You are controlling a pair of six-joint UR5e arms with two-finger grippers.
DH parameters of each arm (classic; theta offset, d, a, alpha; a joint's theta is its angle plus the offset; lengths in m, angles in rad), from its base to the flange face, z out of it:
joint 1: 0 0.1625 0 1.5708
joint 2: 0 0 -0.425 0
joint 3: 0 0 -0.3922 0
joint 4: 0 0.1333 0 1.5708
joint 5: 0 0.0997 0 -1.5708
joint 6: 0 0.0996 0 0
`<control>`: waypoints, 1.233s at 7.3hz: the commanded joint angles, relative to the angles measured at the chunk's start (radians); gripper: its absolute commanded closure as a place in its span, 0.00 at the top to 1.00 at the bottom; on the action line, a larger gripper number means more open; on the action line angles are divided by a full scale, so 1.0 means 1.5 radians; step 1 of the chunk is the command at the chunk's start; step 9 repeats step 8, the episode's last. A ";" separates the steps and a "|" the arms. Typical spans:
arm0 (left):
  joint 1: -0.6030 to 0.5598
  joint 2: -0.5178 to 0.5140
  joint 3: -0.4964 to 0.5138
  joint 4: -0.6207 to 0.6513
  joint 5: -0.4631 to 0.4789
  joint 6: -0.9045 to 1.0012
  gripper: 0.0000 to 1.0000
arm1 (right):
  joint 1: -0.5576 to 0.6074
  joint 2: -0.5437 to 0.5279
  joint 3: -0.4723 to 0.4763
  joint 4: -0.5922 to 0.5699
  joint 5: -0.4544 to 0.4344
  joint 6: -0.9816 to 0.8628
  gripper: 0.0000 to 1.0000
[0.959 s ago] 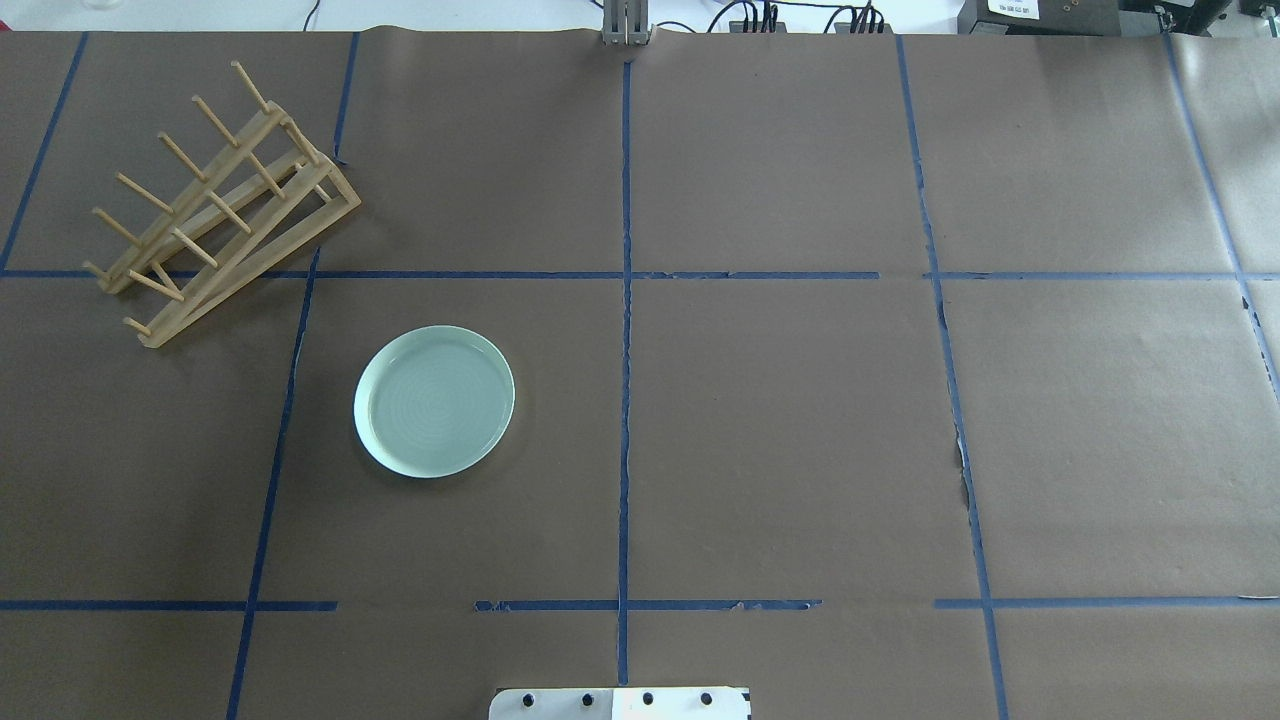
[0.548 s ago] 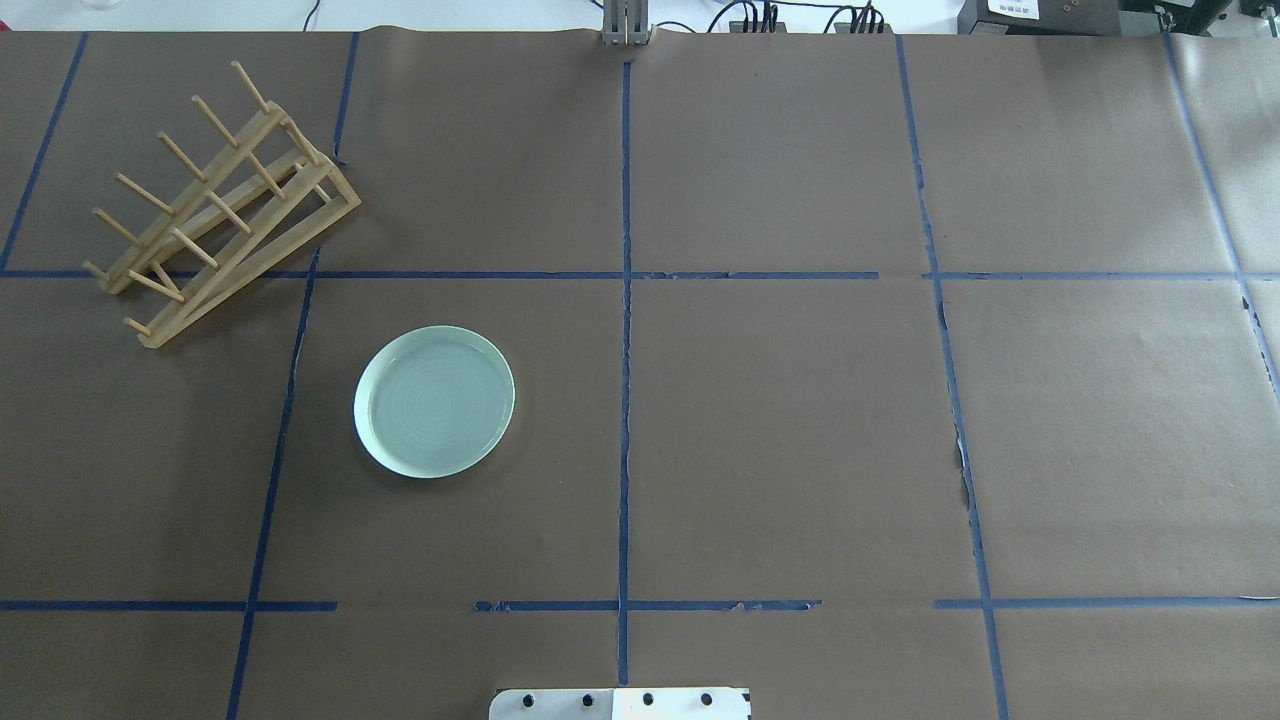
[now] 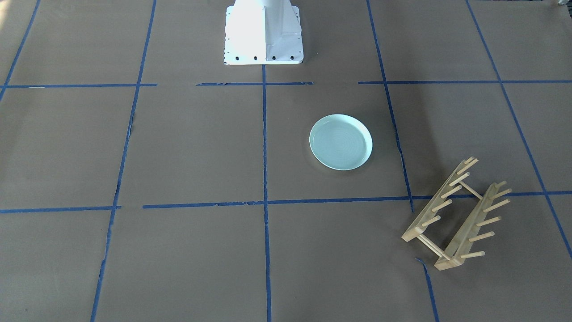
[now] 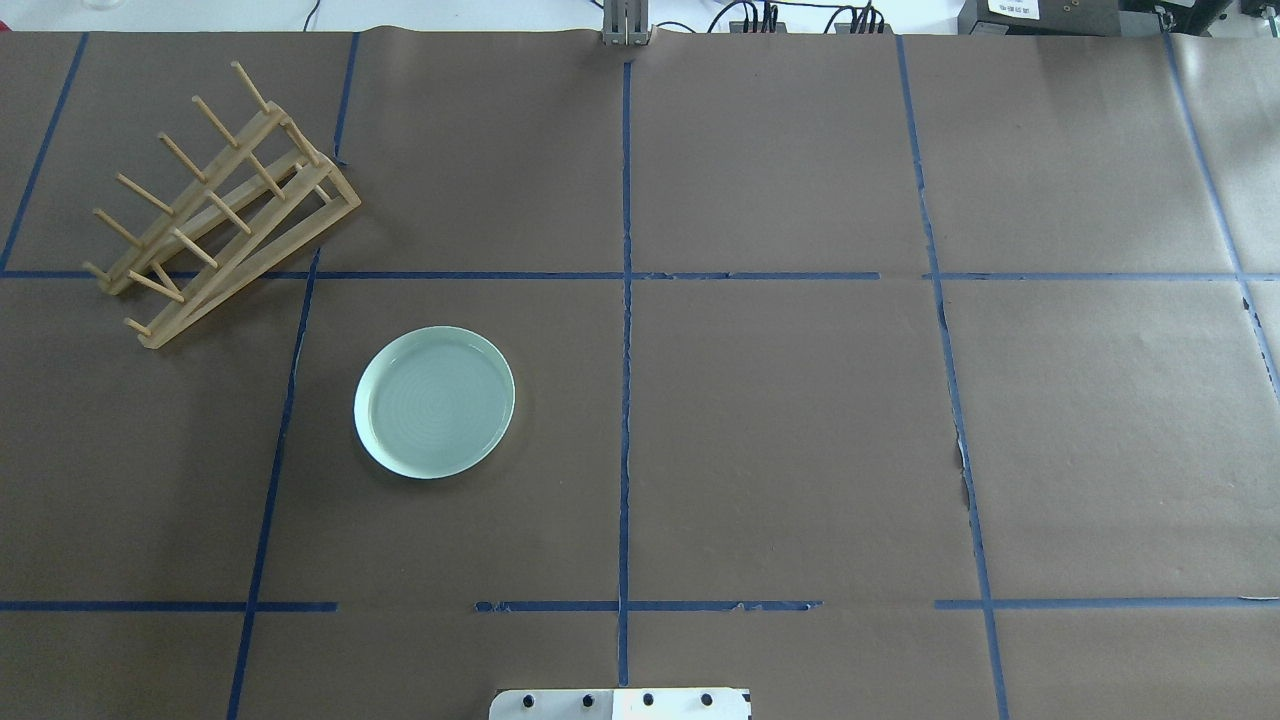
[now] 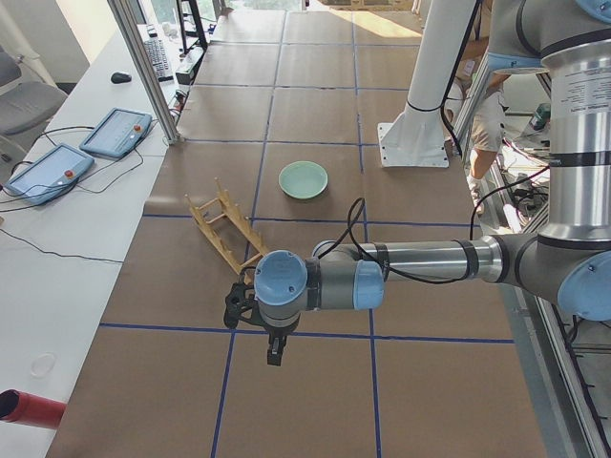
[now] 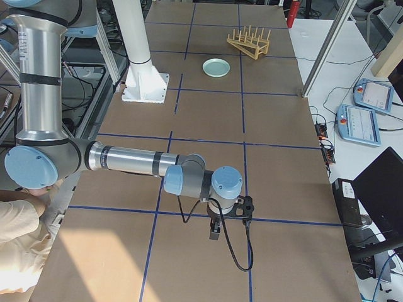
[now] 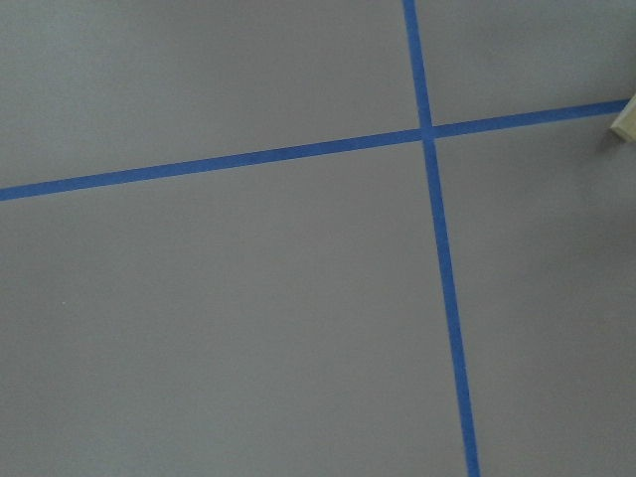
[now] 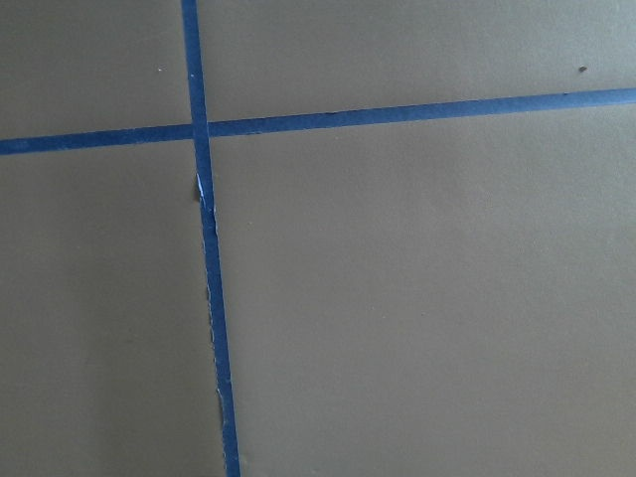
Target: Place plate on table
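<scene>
The pale mint-green plate (image 4: 434, 402) lies flat on the brown-paper table (image 4: 800, 420), left of the centre tape line. It also shows in the front view (image 3: 341, 142), the left side view (image 5: 304, 179) and the right side view (image 6: 216, 67). No gripper touches it. My left gripper (image 5: 274, 353) hangs over the table's left end, well away from the plate. My right gripper (image 6: 215, 231) hangs over the table's right end. Both show only in the side views, so I cannot tell whether they are open or shut. Both wrist views show only paper and tape, but for a corner of the wooden rack in the left one.
A light wooden peg rack (image 4: 222, 210) stands empty at the far left, beyond the plate, also in the front view (image 3: 456, 219). The white robot base (image 4: 620, 703) is at the near edge. Teach pendants (image 5: 57, 167) lie on a side bench.
</scene>
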 commanded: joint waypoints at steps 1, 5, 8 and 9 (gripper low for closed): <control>-0.002 0.002 -0.018 0.002 0.002 -0.006 1.00 | 0.000 0.000 -0.001 0.000 0.000 0.000 1.00; 0.000 -0.010 -0.023 -0.004 0.003 -0.005 1.00 | 0.000 0.000 0.000 0.000 0.000 0.000 1.00; -0.001 -0.010 -0.023 -0.003 0.002 -0.006 1.00 | 0.000 0.000 0.000 0.000 0.000 0.000 1.00; -0.001 -0.010 -0.023 -0.003 0.002 -0.006 1.00 | 0.000 0.000 0.000 0.000 0.000 0.000 1.00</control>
